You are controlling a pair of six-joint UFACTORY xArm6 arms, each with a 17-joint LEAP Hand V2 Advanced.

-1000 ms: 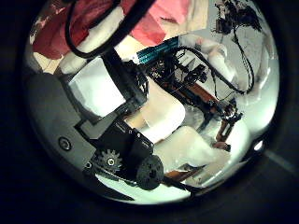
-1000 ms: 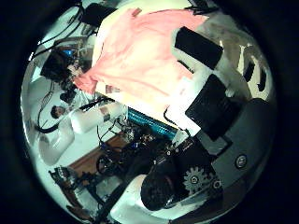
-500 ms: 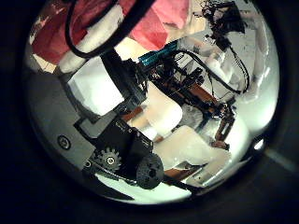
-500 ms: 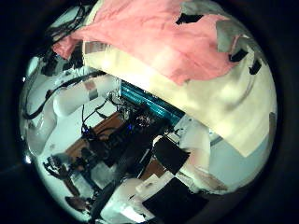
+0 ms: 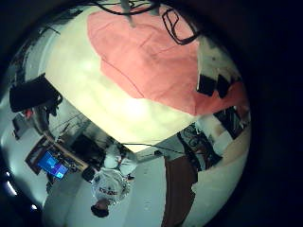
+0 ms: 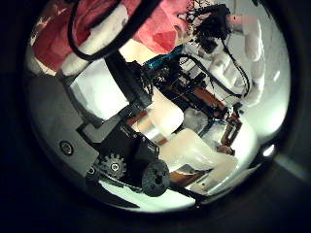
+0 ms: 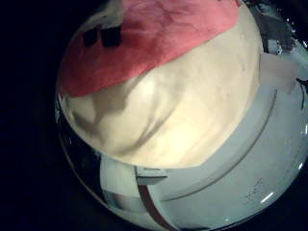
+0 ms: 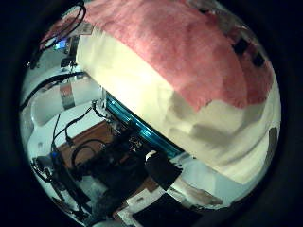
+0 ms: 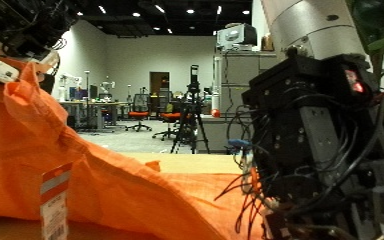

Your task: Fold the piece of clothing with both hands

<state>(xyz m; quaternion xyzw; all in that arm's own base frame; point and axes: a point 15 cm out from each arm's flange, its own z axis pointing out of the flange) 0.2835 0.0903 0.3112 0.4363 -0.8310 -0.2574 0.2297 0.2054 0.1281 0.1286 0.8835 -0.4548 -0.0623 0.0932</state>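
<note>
An orange garment fills the lower part of the outside view, lying on a pale tan table and rising in a steep slope towards one upper corner. At the top of that slope the cloth meets the robot's left hand, a cluster of black and white parts held high above the table. The cloth hangs from there, but the grip itself is not clear, so whether that hand is closed on it cannot be told. A white label with an orange stripe hangs on the near face of the raised cloth. The right hand is a large black block of parts below a white arm, very close to the camera. Its lower end drops in front of the cloth and out of the picture, so its state cannot be told either. The left little finger side palm view looks down on the garment spread over the table. The left thumb side palm view shows that hand's own black and white body, with a strip of the garment beyond it. Both right palm views look down on the garment, which covers part of the table and leaves bare table beside it.
</note>
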